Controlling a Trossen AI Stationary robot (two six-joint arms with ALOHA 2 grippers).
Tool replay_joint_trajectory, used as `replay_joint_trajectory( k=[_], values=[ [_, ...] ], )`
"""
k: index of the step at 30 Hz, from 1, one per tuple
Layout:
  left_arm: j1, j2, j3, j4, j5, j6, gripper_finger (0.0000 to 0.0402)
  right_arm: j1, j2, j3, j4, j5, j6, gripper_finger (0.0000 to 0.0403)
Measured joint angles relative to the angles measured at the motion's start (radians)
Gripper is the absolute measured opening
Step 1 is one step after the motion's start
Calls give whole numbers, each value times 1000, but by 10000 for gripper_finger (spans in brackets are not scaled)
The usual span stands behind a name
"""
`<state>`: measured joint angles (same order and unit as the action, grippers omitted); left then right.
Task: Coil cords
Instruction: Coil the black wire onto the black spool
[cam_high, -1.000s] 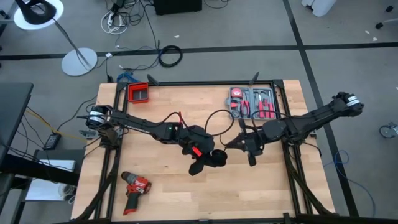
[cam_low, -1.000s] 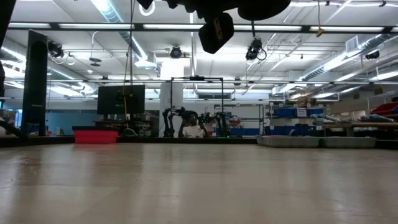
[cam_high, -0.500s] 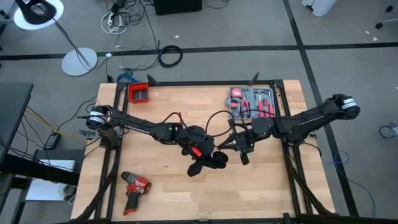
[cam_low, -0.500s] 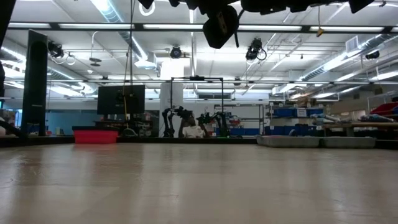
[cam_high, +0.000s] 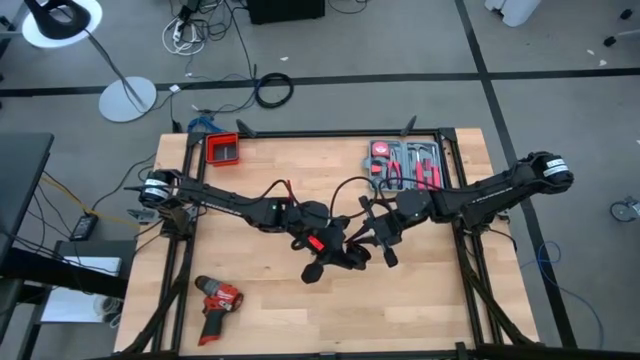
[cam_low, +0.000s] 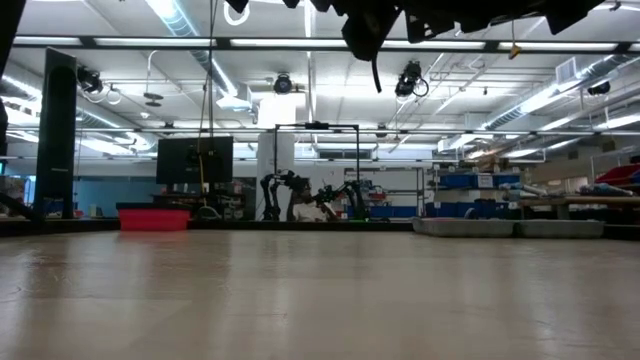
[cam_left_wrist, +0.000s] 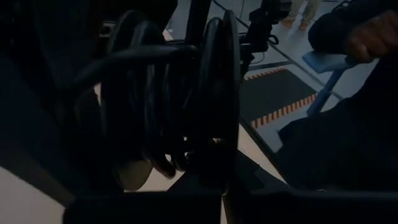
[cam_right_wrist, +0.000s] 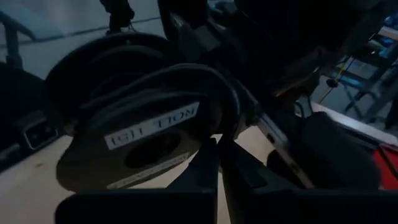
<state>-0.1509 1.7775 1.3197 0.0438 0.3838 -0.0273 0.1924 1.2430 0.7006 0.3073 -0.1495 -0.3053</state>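
Note:
The thin black cord (cam_high: 350, 257) is wound into several loops, seen close up in the left wrist view (cam_left_wrist: 168, 106) and in the right wrist view (cam_right_wrist: 161, 81). It is held well above the middle of the table (cam_high: 300, 320). One free arc of the cord (cam_high: 350, 183) rises toward the far edge. My left gripper (cam_high: 338, 256) is shut on the loops. My right gripper (cam_high: 372, 240) is shut right beside them, on their right. In the low view a short cord strand (cam_low: 378, 70) hangs from the dark grippers at the top. My left gripper holds the bundle of cord loops (cam_left_wrist: 214, 124), which stand upright across its fingers, lifted clear of the table. The fingers come nearly level from the table's left. My right gripper is shut at the lower edge of the loops (cam_right_wrist: 217, 134), coming nearly level from the table's right. Its own fingers (cam_right_wrist: 205, 174) hide the place of contact.
A red drill (cam_high: 218, 299) lies near the front left. A red bin (cam_high: 224, 150) stands at the far left corner and an open tool case (cam_high: 405, 165) at the far right. A thicker black cable ring (cam_high: 272, 90) lies on the floor beyond the table.
My right gripper has moved toward the table's left and slightly down, closing in on my left gripper and the coil. My left gripper has stayed in place but has rolled about its own axis, turning the coil. The free cord arc between them has grown narrower.

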Motion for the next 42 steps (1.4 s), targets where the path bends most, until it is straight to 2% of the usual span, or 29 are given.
replay_joint_trajectory(
  k=[7,20,26,35,42],
  values=[
    [-1,0,0,64,-53,106,0,0,-7,-2,-2,-10,79,5],
    [-3,-2,58,33,-164,283,0,2,-92,-2,-65,-23,240,22],
    [-2,-2,59,34,-192,287,0,1,-143,-2,-161,-22,287,32],
    [-3,-6,59,68,-196,313,0,9,-140,-4,-148,-39,287,45],
    [-14,-7,60,93,-239,339,0,11,-140,-4,-146,-47,286,44]
  ],
)
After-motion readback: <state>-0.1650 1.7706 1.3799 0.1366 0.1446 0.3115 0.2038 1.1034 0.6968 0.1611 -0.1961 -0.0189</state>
